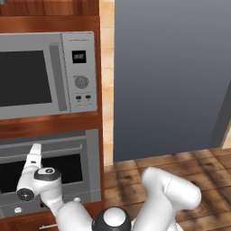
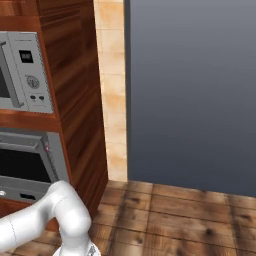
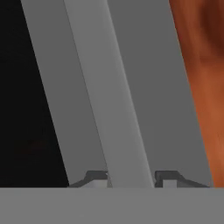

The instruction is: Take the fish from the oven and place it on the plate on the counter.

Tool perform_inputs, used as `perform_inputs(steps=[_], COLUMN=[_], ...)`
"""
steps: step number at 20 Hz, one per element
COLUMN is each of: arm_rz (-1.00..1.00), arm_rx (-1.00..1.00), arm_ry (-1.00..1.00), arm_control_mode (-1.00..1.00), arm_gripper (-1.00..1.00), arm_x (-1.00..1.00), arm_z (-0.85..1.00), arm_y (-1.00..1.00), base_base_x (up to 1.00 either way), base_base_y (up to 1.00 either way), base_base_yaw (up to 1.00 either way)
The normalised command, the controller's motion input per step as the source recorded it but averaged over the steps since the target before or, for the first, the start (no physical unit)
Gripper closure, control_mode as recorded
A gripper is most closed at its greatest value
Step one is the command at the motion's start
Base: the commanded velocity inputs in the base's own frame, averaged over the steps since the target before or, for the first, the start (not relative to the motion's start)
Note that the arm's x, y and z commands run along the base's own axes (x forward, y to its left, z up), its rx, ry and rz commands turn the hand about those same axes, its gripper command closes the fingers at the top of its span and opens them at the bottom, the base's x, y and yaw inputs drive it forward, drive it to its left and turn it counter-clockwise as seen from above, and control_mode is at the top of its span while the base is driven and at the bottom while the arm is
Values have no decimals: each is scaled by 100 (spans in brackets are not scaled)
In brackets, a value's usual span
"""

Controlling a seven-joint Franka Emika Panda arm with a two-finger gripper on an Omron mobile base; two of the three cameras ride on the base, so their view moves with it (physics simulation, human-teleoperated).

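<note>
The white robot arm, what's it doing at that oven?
The white robot arm's gripper is up against the silver-grey built-in oven, below the silver microwave in the reddish wood cabinet. In the hand view its two dark fingertips sit on either side of the oven's pale horizontal bar handle. The oven door looks only partly open, so the fish inside is not out yet.

Oven (image 1: 90,153) silver-grey, window dark, near black; its bar handle (image 3: 114,109) paler grey; microwave (image 1: 47,74) silver, window black, small dark display; cabinet wood (image 2: 75,90) reddish-brown, streaked grain; wall strip (image 2: 114,100) tan, blotched tiles; large panel (image 2: 190,90) flat slate-grey; floor (image 2: 175,215) brown planks, dark knots; arm (image 1: 167,194) white, dark joints.
</note>
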Motion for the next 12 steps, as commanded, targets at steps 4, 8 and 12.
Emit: perform_inputs(steps=[4, 8, 12], arm_rz=[0, 0, 0], arm_rx=[5, 4, 4], arm_ry=[16, 15, 10], arm_control_mode=[-100, -100, -100], arm_gripper=[100, 100, 100], arm_x=[-65, -73, -79], arm_z=[-67, -70, -63], arm_y=[0, 0, 0], base_base_x=[0, 0, 0], base_base_y=[0, 0, 0], base_base_yaw=[0, 0, 0])
